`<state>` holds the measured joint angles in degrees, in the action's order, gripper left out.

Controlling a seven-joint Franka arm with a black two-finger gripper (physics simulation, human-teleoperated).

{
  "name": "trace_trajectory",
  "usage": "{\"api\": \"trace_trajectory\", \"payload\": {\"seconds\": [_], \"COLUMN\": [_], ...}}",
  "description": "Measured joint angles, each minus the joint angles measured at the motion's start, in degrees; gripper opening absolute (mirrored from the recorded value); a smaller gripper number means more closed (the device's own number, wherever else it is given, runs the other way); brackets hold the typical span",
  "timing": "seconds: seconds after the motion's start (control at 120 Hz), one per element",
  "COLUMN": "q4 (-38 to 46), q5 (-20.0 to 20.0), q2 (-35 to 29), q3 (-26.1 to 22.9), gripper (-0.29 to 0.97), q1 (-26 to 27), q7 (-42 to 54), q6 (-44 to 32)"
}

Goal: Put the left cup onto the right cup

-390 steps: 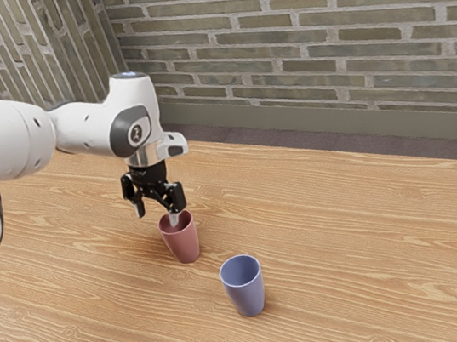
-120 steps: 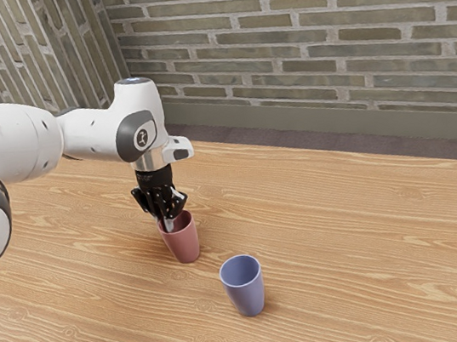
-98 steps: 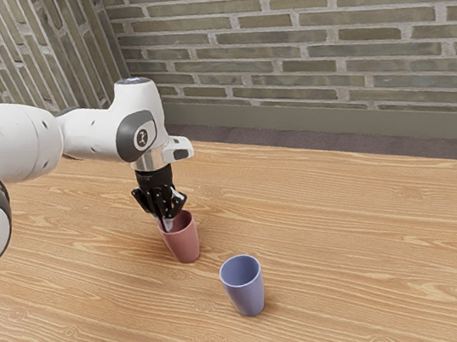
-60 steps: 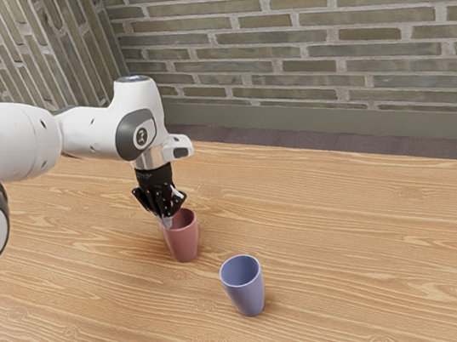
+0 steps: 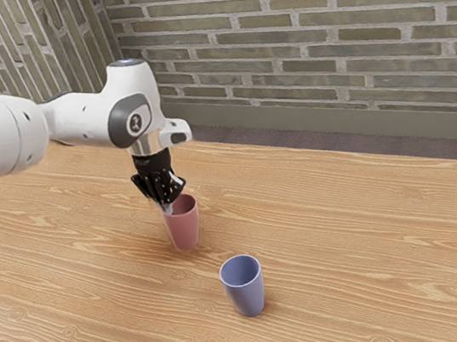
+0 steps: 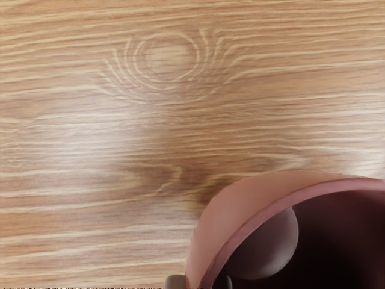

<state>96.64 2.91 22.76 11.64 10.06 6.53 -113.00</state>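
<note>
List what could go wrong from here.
1. The gripper pinches the pink cup only at one side of its rim, so the cup could tilt or slip in transit.
2. The pink cup hangs barely above the table; moved sideways at this height, it might knock the blue cup over.

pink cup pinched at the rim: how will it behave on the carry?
Likely stiff: the pink cup shows a round rim with the pincer shut on one wall. Probably light, being thin-walled and hollow in the wrist view. Gripped off-centre, it may swing or tilt; tall and narrow-based, it could tip when set on the blue cup.
</note>
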Motion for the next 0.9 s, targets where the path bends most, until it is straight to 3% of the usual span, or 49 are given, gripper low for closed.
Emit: {"api": "trace_trajectory", "payload": {"seconds": [0.9], "q4": [3.6], "q5": [-2.4], "q2": [-11.2], "q3": [-2.9], "gripper": [-0.11], "q1": [1.6], "q7": [-0.2], "q6": [4.1]}}
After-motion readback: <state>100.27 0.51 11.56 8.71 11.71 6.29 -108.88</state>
